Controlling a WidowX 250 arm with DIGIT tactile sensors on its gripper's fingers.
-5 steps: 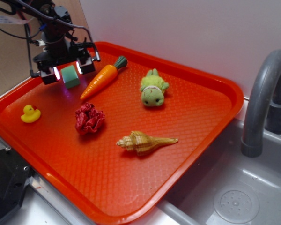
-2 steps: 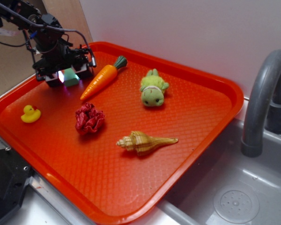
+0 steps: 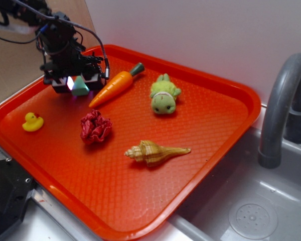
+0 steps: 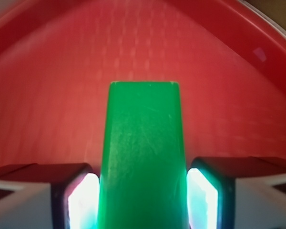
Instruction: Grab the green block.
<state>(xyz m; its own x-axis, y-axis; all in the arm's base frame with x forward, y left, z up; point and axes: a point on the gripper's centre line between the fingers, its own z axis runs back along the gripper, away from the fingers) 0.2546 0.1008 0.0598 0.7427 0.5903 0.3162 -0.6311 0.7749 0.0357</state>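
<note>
Claw [image 3: 80, 83] grips one green block [image 4: 143, 157].

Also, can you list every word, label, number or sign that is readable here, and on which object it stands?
None: there is no readable text in either view. The green block, the gripper, the orange tray and the toys on it carry no print or label.
</note>
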